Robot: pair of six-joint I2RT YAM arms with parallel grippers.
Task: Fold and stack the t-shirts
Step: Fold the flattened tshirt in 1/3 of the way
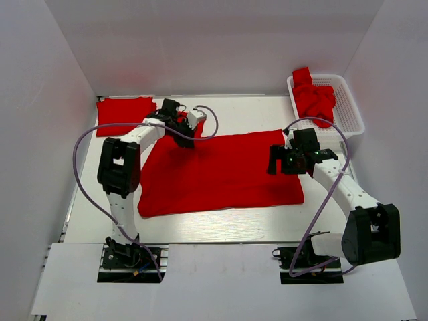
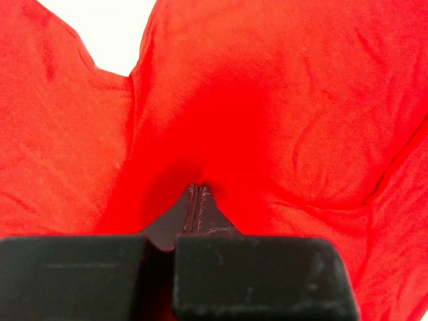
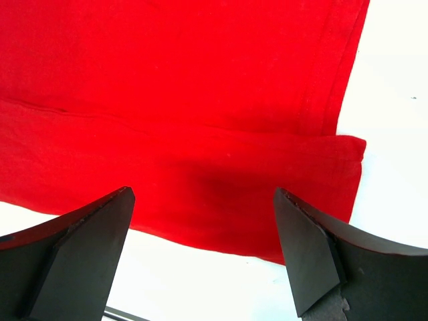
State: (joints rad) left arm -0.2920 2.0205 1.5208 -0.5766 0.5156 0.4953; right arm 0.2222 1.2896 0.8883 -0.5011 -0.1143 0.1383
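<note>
1. One white table sits under both grippers; we see all the red cloth on it or at its far right corner.
2. Spread t-shirt: biggest red item, lying mostly flat between the two grippers. Its far left corner is at the left gripper and its right edge is under the right gripper.
3. Basket: white lattice, beyond the right gripper and off to its right, close to it.
4. Folded t-shirt: a flat red rectangle just to the left of the left gripper, near the back wall.
5. Crumpled shirts: a red heap inside the basket, partly hanging over its far left rim. We cannot tell how many.
6. Left gripper: fingers pressed together with no gap, and the cloth of the spread t-shirt puckers in towards the tips. We read that as a pinch on that corner. Bare table shows ahead of the fingers, to the left.
7. Right gripper: jaws wide apart, nothing between them, hovering above the spread t-shirt. A doubled layer of cloth lies directly below the fingers, with bare table to their right.
</note>
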